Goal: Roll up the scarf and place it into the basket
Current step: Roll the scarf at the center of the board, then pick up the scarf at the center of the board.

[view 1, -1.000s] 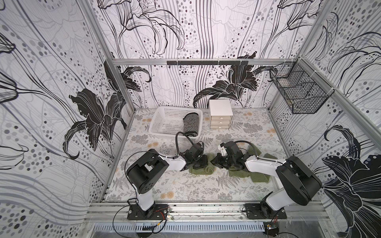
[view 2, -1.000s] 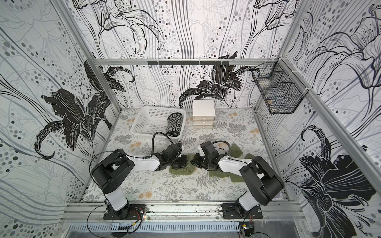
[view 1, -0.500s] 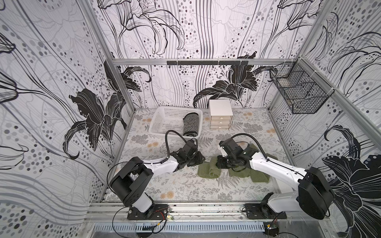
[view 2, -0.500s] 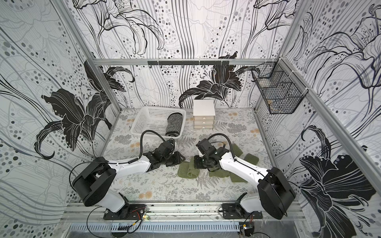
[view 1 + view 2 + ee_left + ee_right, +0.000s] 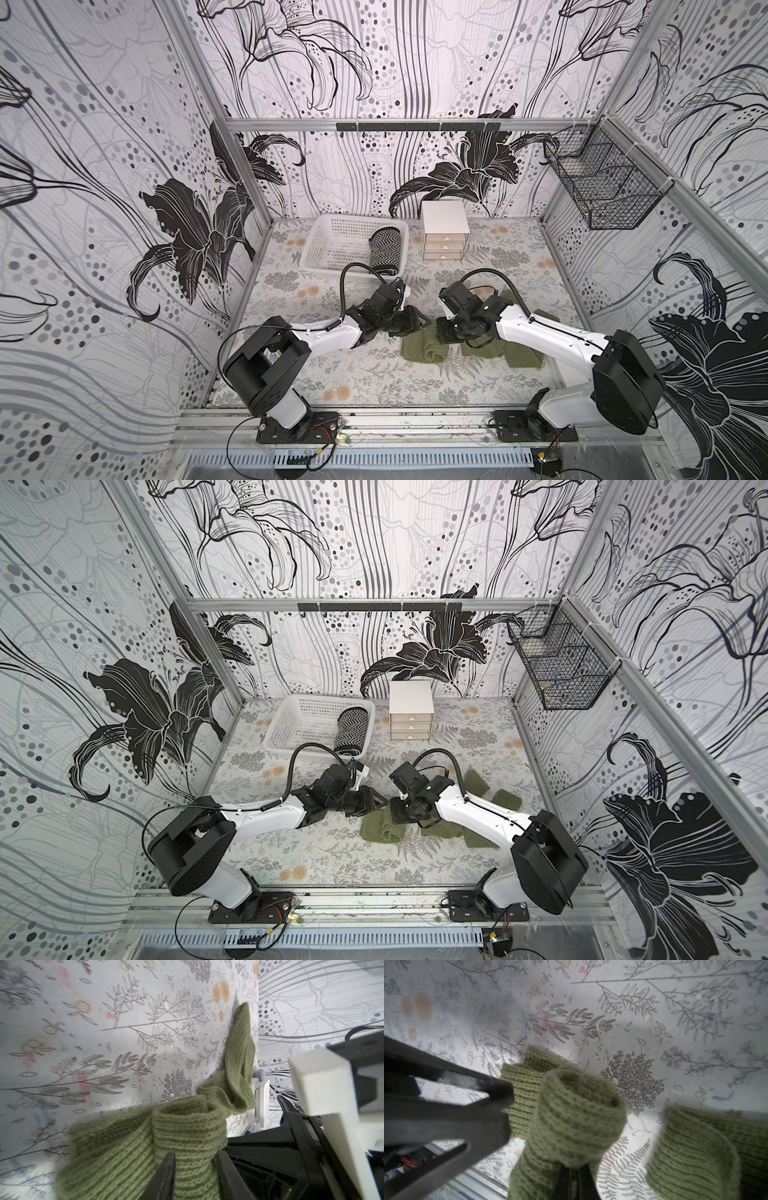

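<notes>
Top view: knitted green scarf on the surface, centre frame, well below the basket. It looks soft, light and floppy, best pinched at its rolled end. Both arms reach low over it.
Left wrist view: left gripper jaws astride the rolled end, hold uncertain.
Right wrist view: right gripper clamped on the scarf

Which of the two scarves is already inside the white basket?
The black-and-white zigzag scarf, rolled up inside the white basket; the green knit scarf lies on the table, outside it.
</notes>
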You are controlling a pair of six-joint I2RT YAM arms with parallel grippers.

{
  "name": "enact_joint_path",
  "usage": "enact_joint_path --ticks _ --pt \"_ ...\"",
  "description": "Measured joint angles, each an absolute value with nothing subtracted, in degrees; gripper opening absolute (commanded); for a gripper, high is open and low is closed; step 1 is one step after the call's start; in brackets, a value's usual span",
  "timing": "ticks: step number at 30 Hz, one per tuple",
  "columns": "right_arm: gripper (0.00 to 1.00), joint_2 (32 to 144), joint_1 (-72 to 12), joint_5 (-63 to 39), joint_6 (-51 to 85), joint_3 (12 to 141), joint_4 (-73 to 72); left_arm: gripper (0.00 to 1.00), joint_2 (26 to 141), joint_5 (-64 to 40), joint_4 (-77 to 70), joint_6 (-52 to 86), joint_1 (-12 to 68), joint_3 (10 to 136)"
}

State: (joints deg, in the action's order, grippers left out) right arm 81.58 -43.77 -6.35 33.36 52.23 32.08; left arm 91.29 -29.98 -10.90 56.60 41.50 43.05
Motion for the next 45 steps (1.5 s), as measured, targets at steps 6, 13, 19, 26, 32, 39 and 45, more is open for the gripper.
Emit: enact_joint_path --ticks 6,13,19,26,32,39,45 --pt "0.0 82.7 -43.77 -5.67 33.56 53.54 30.96 0.34 95.37 -33.41 -12.47 57.69 42.48 44.34" --pt "0.0 83.85 -43.88 -5.43 35.07 53.52 28.8 0.0 96.71 -34.11 -13.47 59.18 42.44 44.42" --pt "0.0 83.88 -43.88 -5.02 36.18 53.23 28.1 0.0 97.19 -33.98 -14.61 60.27 42.3 44.16" --pt "0.45 82.32 -44.27 -3.33 36.71 53.25 28.88 0.0 95.31 -33.98 -17.69 60.95 40.71 39.81" --pt "0.5 76.73 -41.76 -2.96 36.84 51.4 29.45 0.0 92.6 -33.95 -21.87 60.95 39.7 33.01" --pt "0.54 76.55 -41.17 -6.96 37.12 49.19 26.94 0.0 94.19 -34.2 -28.49 61.93 39.31 28.97" --pt "0.61 80.38 -41.17 -11.62 38.28 46.28 21.58 0.0 95.44 -34.46 -32.25 62.67 39.11 27.35"
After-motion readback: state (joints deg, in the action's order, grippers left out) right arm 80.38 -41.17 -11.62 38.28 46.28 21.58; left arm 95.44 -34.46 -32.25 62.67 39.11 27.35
